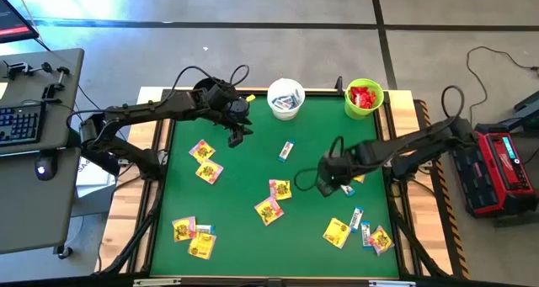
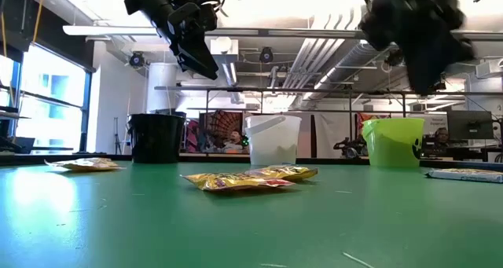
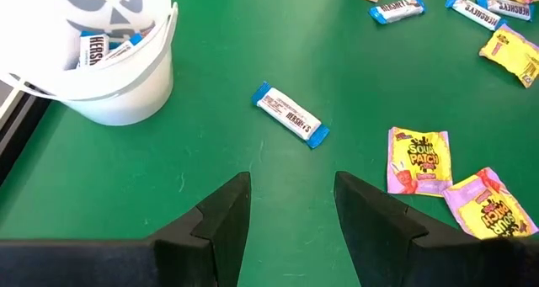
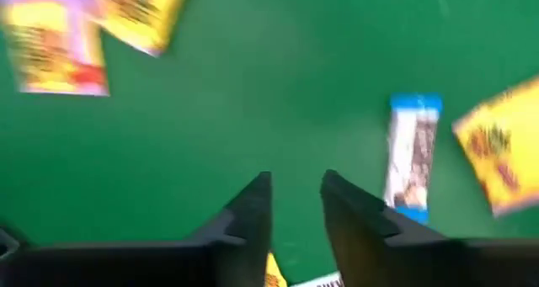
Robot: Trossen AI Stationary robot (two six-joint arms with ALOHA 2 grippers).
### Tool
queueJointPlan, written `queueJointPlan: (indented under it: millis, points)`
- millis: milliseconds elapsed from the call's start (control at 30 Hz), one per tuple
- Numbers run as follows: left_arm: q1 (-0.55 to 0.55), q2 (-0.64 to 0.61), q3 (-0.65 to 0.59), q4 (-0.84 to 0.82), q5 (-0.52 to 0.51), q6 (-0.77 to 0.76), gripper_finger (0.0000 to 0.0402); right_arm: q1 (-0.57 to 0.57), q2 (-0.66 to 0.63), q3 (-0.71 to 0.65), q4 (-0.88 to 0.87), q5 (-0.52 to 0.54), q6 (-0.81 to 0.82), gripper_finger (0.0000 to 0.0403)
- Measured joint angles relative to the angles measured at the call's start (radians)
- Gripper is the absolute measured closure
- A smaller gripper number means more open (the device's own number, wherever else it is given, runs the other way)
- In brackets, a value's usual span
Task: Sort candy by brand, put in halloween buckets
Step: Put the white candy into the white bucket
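Sorting underway: white-and-blue bars fill the white bucket point(image 1: 285, 98), red packets the green bucket point(image 1: 364, 99). Left claw point(image 1: 236, 135) hangs open by the white bucket; right claw point(image 1: 334, 184), slightly parted, empty, hovers above scattered yellow packets point(image 1: 269, 209) on the surface point(image 1: 244, 173).

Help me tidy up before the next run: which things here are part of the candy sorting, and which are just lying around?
Part of the job:
- yellow packets
- white-and-blue bars
- red candy in the green bucket
- white bucket
- black bucket

Lying about:
- keyboard on the side desk
- red box on the floor
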Motion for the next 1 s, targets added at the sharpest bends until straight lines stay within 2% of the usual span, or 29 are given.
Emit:
queueJointPlan:
  millis: [133, 300, 700, 867, 1000]
  points:
    - [0.000, 0.000, 0.000, 0.000, 0.000, 0.000, 0.0236, 0.012, 0.000, -0.105, 0.006, 0.007, 0.114, 0.0245]
    - [0.000, 0.000, 0.000, 0.000, 0.000, -0.001, 0.0236, -0.021, 0.000, -0.216, 0.080, 0.024, 0.096, 0.0196]
    - [0.000, 0.000, 0.000, 0.001, -0.002, -0.018, 0.0236, -0.151, 0.013, -0.356, 0.235, 0.080, -0.044, 0.0190]
    - [0.000, 0.000, 0.000, 0.001, -0.002, -0.018, 0.0236, -0.198, 0.066, -0.374, 0.295, 0.032, -0.143, 0.0191]
    - [0.000, 0.000, 0.000, 0.000, -0.003, -0.025, 0.0236, -0.216, 0.097, -0.370, 0.311, 0.006, -0.175, 0.0211]
